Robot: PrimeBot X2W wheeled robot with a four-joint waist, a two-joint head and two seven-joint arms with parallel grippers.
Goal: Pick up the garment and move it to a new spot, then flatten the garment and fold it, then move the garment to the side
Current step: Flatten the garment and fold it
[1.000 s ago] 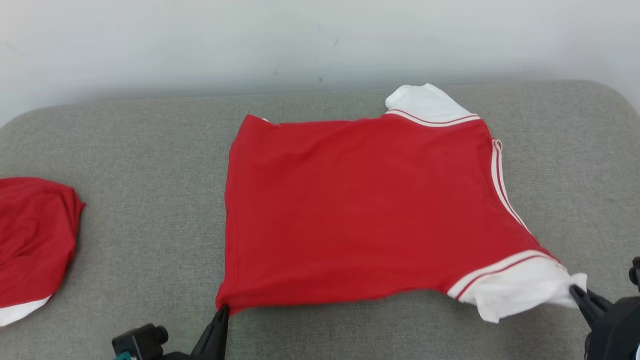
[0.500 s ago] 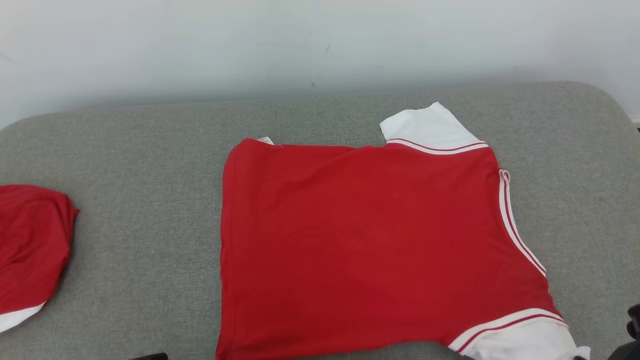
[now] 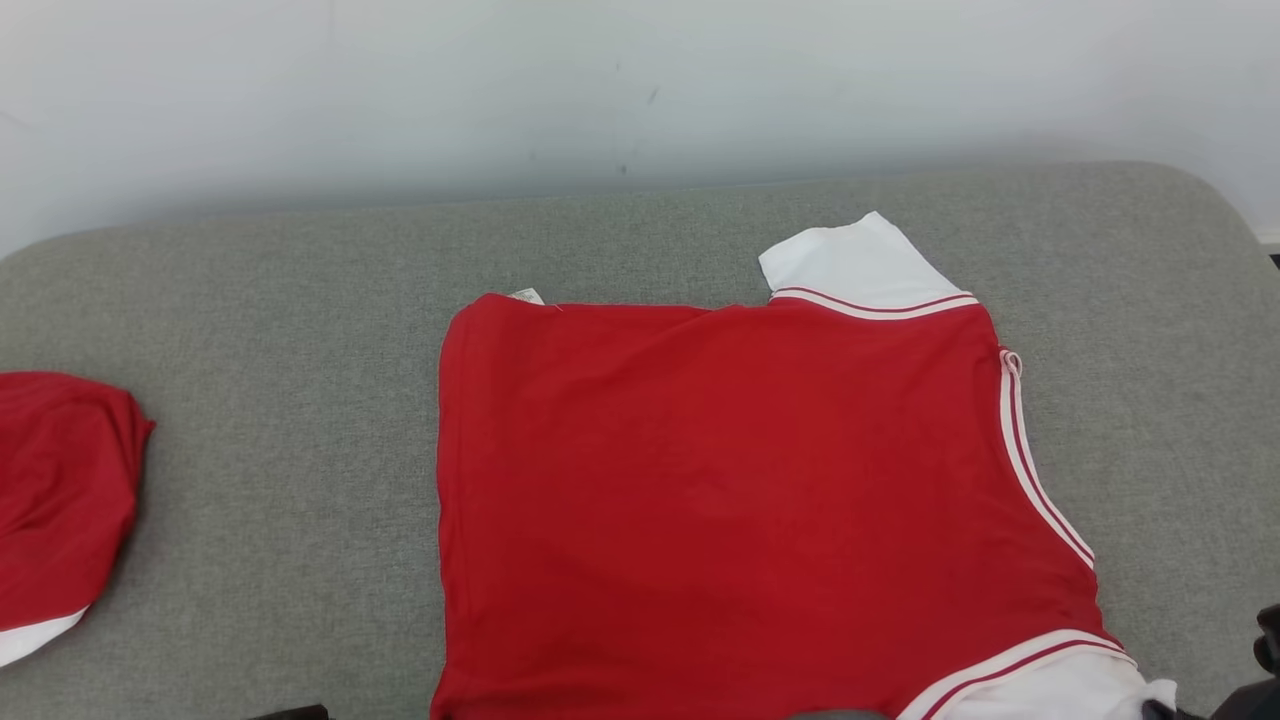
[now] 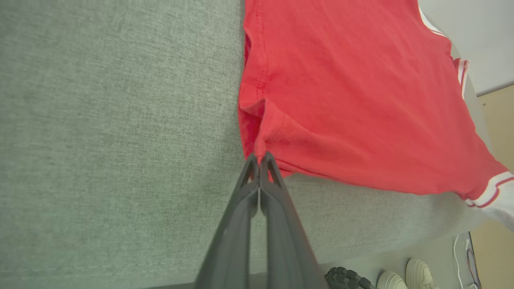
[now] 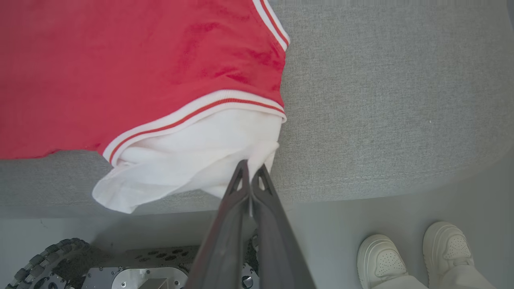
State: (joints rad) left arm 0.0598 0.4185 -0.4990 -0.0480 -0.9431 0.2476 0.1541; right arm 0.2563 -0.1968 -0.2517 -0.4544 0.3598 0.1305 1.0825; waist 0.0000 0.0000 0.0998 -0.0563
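The garment [image 3: 720, 500] is a red shirt with white, red-striped sleeves, spread flat on the grey cushion [image 3: 280, 300]. Its near edge runs off the bottom of the head view. In the left wrist view my left gripper [image 4: 260, 157] is shut on the garment's [image 4: 353, 100] red hem corner. In the right wrist view my right gripper [image 5: 249, 166] is shut on the white sleeve of the garment [image 5: 188, 156], which hangs over the cushion's front edge [image 5: 361, 188]. A dark part of the right arm [image 3: 1255, 680] shows at the lower right of the head view.
Another red and white cloth [image 3: 60, 490] lies bunched at the cushion's left end. A pale wall [image 3: 640, 80] stands behind. A person's white shoes [image 5: 417, 253] are on the floor by the front edge, and the robot's wheeled base [image 5: 120, 265] is below.
The shirt sits lower in the head view, and both grippers have mostly dropped past the view's bottom edge. The shirt lies flatter, its near edge drawn toward me.
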